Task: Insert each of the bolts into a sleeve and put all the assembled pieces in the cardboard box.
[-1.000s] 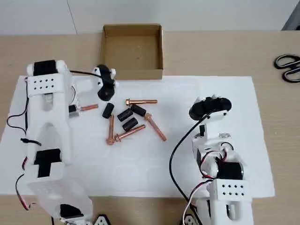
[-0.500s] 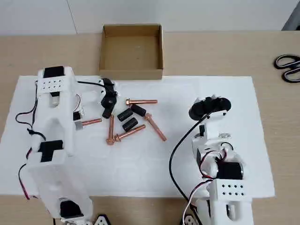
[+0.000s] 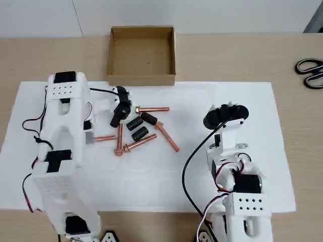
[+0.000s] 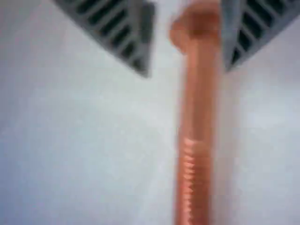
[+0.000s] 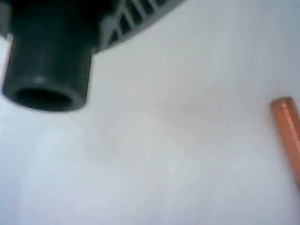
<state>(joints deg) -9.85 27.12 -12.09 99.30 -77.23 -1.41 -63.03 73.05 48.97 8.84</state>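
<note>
1. The left gripper (image 4: 185, 68) is standing with its jaws apart, wider than the copper-coloured metal bolt (image 4: 197, 140) that is lying between them.
2. The head of this bolt is sitting against one finger (image 4: 243, 33). A narrow gap is showing on the side of the other finger, and the threaded shank is pointing out past the fingertips. Whether the jaws are really pressing the bolt cannot be told.
3. The right gripper (image 3: 224, 117) is holding a black cylindrical sleeve (image 5: 49, 61). Its jaws are closed on the sleeve, and the sleeve's open bore is facing out of the jaws, over the white paper sheet (image 3: 151, 186).
4. Several loose copper bolts (image 3: 152, 109) and loose black sleeves (image 3: 140, 133) are lying in a small pile between the two pairs of jaws. The pile is near the left jaws and farther from the right jaws.
5. The bolt between the left jaws is pointing its thread toward this pile and is ending just beside it.
6. The brown cardboard box (image 3: 141, 79) is standing with its open side up. It is beyond the pile and well apart from both pairs of jaws.
7. Black-handled scissors (image 3: 310, 73) are lying on the light wooden table (image 3: 227, 55), well apart from the right jaws on their outer side.
</note>
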